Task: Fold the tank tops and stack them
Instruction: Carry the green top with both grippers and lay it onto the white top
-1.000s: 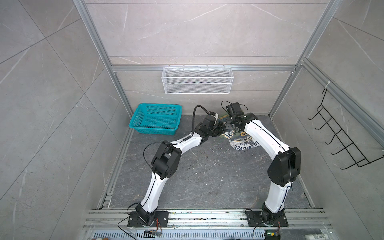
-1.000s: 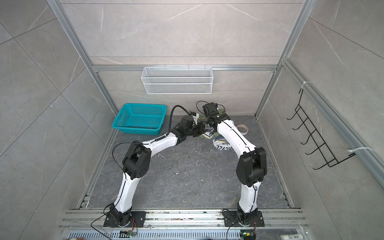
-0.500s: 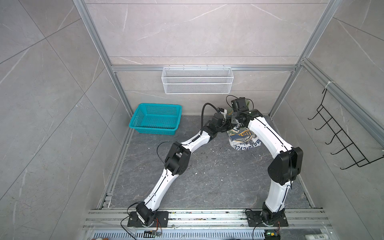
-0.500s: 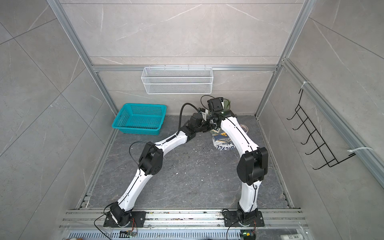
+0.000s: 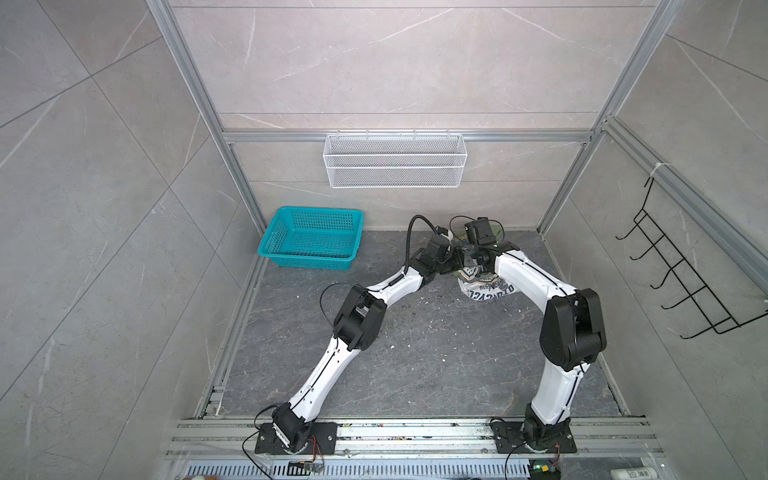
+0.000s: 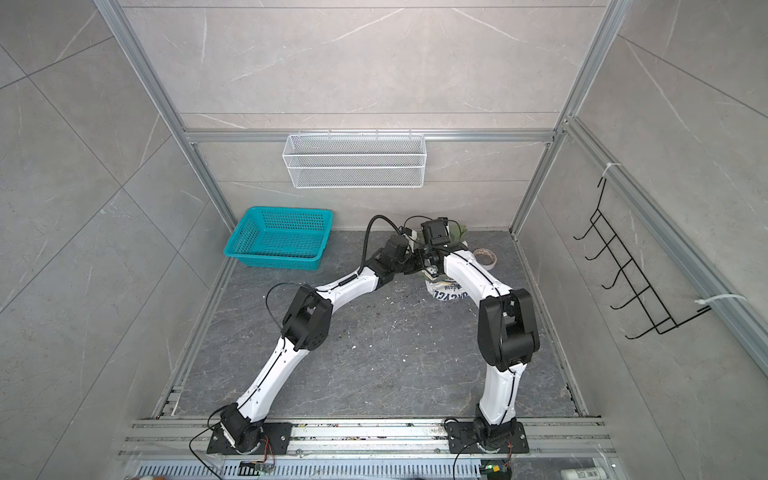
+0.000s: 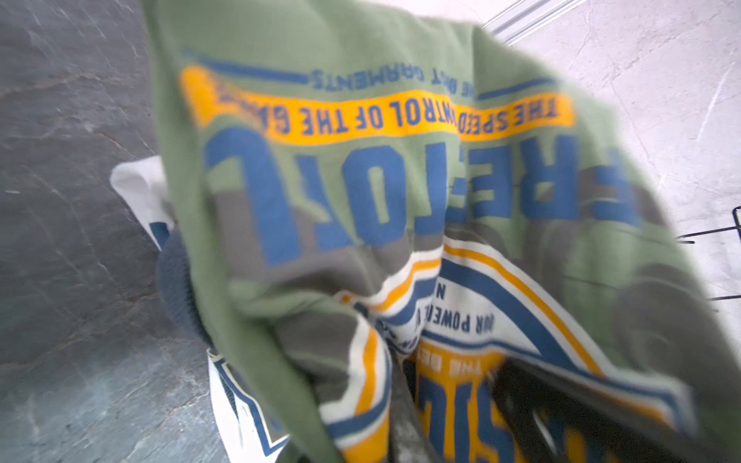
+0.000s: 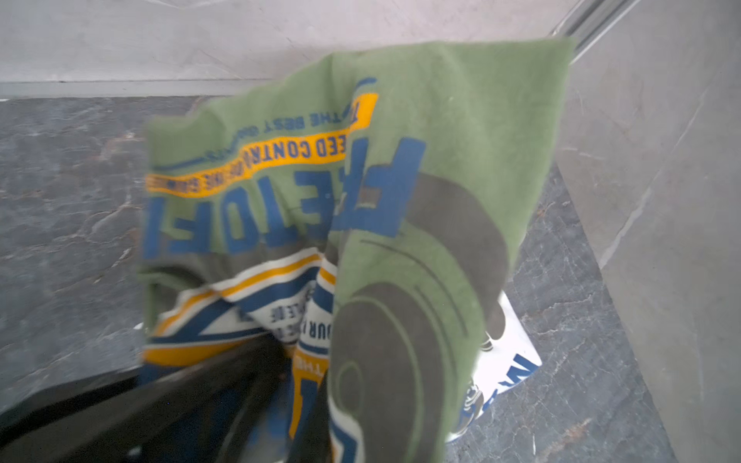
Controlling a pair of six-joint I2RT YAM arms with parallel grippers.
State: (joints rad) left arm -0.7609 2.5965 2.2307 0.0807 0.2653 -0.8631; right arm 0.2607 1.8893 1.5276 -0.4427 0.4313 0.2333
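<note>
Top views: my left gripper [image 5: 455, 261] and right gripper [image 5: 474, 258] meet at the rear right of the floor [image 5: 415, 353], above the folded white tank top [image 5: 486, 291].

Left wrist view: my left jaws are clamped on the olive tank top [image 7: 361, 180], which hangs with its graphic inverted.

Right wrist view: my right jaws pinch the same olive tank top [image 8: 461, 120]. The white tank top [image 8: 509, 348] lies beneath it.
</note>
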